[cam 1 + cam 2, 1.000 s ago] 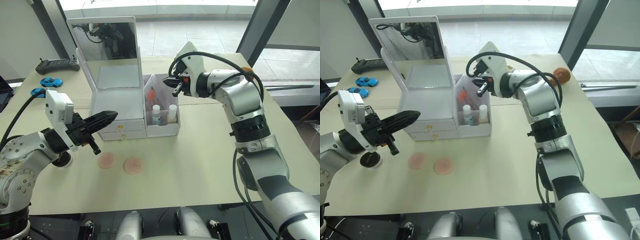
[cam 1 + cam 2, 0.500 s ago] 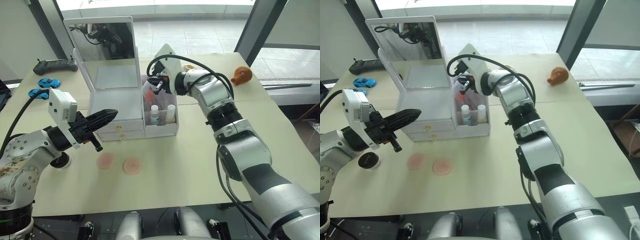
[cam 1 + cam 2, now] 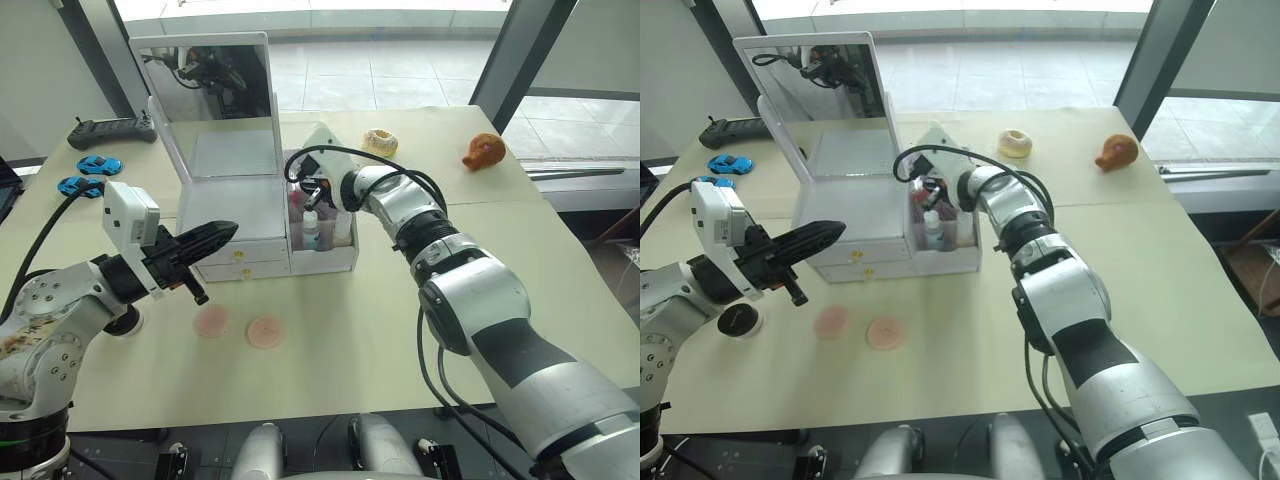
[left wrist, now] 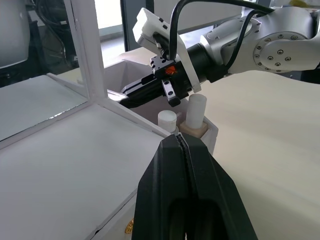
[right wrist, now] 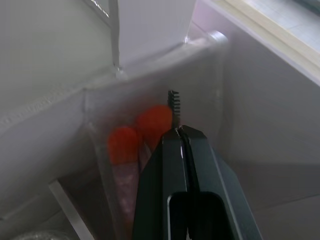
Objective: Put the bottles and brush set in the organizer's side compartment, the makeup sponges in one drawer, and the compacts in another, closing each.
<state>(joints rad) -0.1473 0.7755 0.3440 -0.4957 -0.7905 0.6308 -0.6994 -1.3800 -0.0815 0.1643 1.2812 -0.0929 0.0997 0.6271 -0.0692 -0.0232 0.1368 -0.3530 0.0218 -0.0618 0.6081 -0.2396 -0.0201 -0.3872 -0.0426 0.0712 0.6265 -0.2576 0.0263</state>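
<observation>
1. The right gripper (image 5: 179, 131), two black fingers pressed flat together with nothing between them, reaches down into the translucent white side compartment (image 3: 330, 255) of the white plastic organizer (image 3: 245, 225) with the tall mirror lid (image 3: 205, 80) standing open.
2. Just ahead of its fingertips, inside the bin, stands the clear flat pouch of orange-pink handled brushes (image 5: 137, 137); whether the tips touch the pouch cannot be told.
3. Beside the right gripper, nearer the front wall of the same bin, stand the two slim white-capped bottles: the clear one with a bluish label (image 3: 313, 229) and the beige-peach one (image 3: 342, 226).
4. The left gripper (image 3: 222, 234) also has its fingers closed on nothing, and hovers above the table in front of the two gold-knobbed drawers (image 3: 240, 263), both pushed in.
5. Below and slightly ahead of the left gripper, two flat round pink-peach sponges (image 3: 212, 321) (image 3: 265, 331) lie on the beige table (image 3: 400, 330), near each other but apart.
6. Close beside the left arm's forearm, a small round black compact with a pale rim (image 3: 739, 319) rests on the table.
7. Well beyond the right arm sit an iced doughnut toy (image 3: 380, 142) and a brown toy (image 3: 484, 151); far off past the lid lie a black controller (image 3: 112, 129) and two blue toy cars (image 3: 88, 172).
</observation>
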